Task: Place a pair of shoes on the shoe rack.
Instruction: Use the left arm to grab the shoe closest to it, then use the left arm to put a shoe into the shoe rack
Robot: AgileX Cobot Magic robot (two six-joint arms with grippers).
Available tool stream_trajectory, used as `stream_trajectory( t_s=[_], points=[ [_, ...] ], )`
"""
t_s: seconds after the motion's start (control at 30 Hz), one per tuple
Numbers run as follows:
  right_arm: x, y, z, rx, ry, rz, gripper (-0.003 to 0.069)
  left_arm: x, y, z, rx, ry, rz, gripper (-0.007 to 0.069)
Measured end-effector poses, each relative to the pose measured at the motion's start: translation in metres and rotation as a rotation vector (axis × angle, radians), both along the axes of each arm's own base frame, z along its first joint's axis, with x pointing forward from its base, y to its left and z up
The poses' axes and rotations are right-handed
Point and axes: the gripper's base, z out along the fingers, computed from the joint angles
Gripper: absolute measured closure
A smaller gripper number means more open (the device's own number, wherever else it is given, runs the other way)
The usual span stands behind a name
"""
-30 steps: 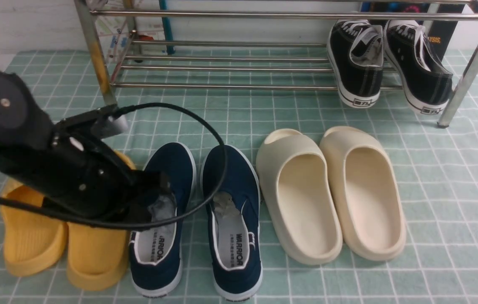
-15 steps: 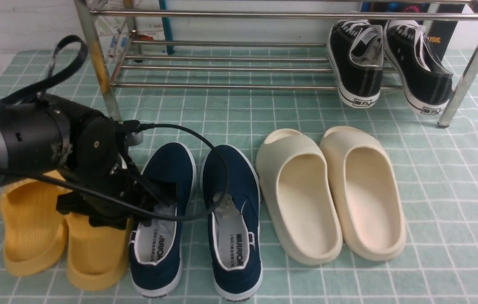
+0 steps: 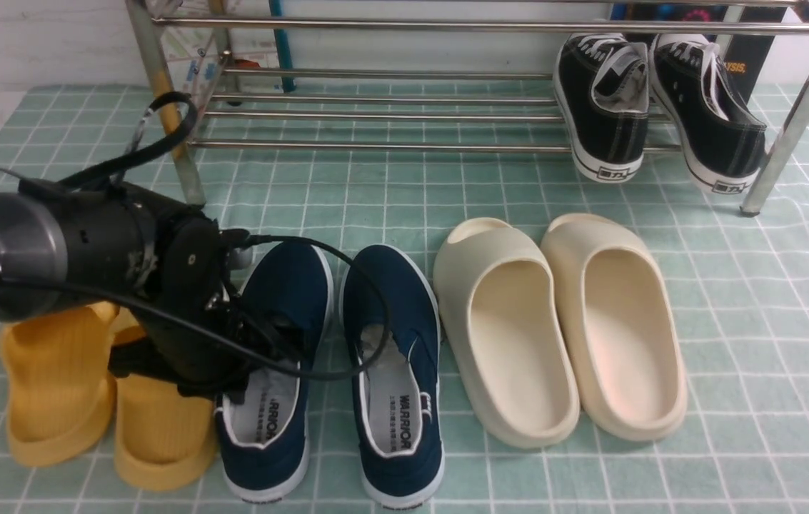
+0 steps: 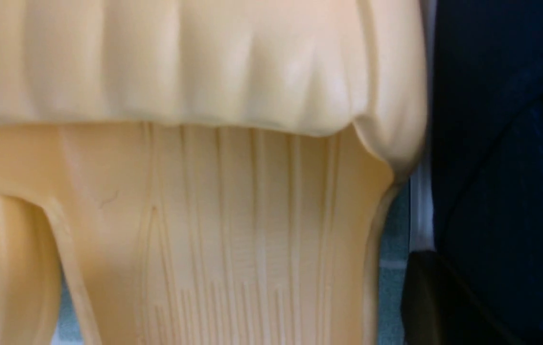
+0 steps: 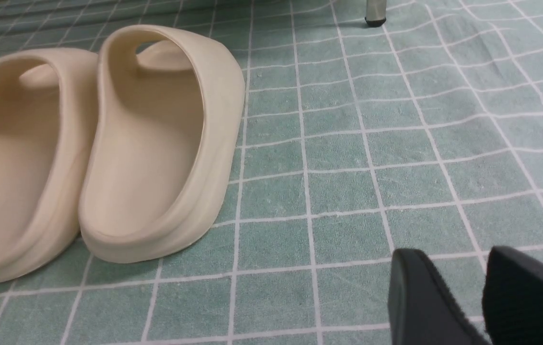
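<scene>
Two navy slip-on shoes lie side by side on the green checked cloth, the left shoe [image 3: 290, 285] and the right shoe [image 3: 393, 314], toes toward the chrome shoe rack [image 3: 375, 146]. My left gripper [image 3: 272, 350] reaches down at the left shoe's opening and is shut on its left side wall. In the left wrist view one dark finger [image 4: 444, 297] sits outside the navy canvas [image 4: 491, 167]. The right gripper [image 5: 463, 258] hovers low over bare cloth, its fingertips a narrow gap apart with nothing between. It is out of the front view.
Two black lace-up sneakers [image 3: 604, 100] lean on the rack's lower bars at the right. A pair of cream slides [image 3: 511, 335] lies right of the navy shoes, a pair of yellow slides [image 3: 54, 400] left of them under my left arm. A rack foot [image 5: 375, 14] stands far ahead.
My left arm has swung down and turned, bringing its wrist lower over the yellow slides. Its jaws have closed on the left navy shoe's side. The shoe's heel has shifted slightly left.
</scene>
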Motion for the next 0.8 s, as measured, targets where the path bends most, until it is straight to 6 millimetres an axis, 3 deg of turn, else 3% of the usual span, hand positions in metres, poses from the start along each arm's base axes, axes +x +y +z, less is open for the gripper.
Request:
stream_trajectory(
  t_s=[0.1, 0.23, 0.37, 0.5, 0.6, 0.67, 0.73, 0.8],
  points=[
    [0.000, 0.000, 0.000, 0.000, 0.000, 0.000, 0.0420, -0.004, 0.001, 0.013, -0.016, -0.027, 0.005, 0.0620],
    [0.000, 0.000, 0.000, 0.000, 0.000, 0.000, 0.0420, -0.011, 0.003, 0.049, -0.058, -0.105, 0.014, 0.0620],
    [0.000, 0.000, 0.000, 0.000, 0.000, 0.000, 0.0420, -0.002, 0.000, 0.080, -0.088, -0.189, 0.011, 0.0620],
    [0.000, 0.000, 0.000, 0.000, 0.000, 0.000, 0.0420, 0.030, -0.010, 0.103, -0.067, -0.252, -0.026, 0.0620],
    [0.000, 0.000, 0.000, 0.000, 0.000, 0.000, 0.0420, 0.065, -0.020, 0.110, -0.051, -0.268, -0.050, 0.0620],
    [0.000, 0.000, 0.000, 0.000, 0.000, 0.000, 0.0420, 0.077, -0.022, 0.111, -0.047, -0.274, -0.055, 0.0620],
    [0.000, 0.000, 0.000, 0.000, 0.000, 0.000, 0.0420, 0.108, -0.027, 0.115, -0.037, -0.290, -0.066, 0.0620],
    [0.000, 0.000, 0.000, 0.000, 0.000, 0.000, 0.0420, 0.120, -0.027, 0.113, -0.029, -0.285, -0.067, 0.0620]
  ],
)
